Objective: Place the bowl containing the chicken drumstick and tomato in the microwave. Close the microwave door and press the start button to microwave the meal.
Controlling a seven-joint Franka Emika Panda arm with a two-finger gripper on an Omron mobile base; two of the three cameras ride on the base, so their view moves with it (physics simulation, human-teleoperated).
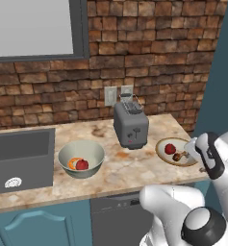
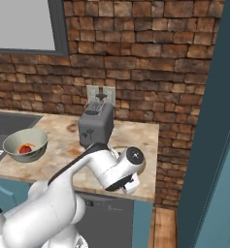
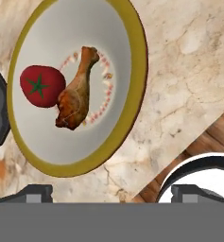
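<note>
Gripper [image 3: 111, 194], jaws apart and empty, is hovering over the bowl [image 3: 127, 113] holding chicken drumstick [image 3: 77, 92] and tomato [image 3: 39, 86] near the tabletop's [image 1: 130, 166] right front corner; pickup step, needing descent onto the rim.

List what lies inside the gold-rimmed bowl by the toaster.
The bowl holds a tomato and a chicken drumstick touching it. The bowl floor around both is mostly bare.

tomato [image 3: 41, 85] touching chicken drumstick [image 3: 77, 90] in bowl [image 3: 127, 56] | toaster [image 1: 130, 124] left of bowl
</note>
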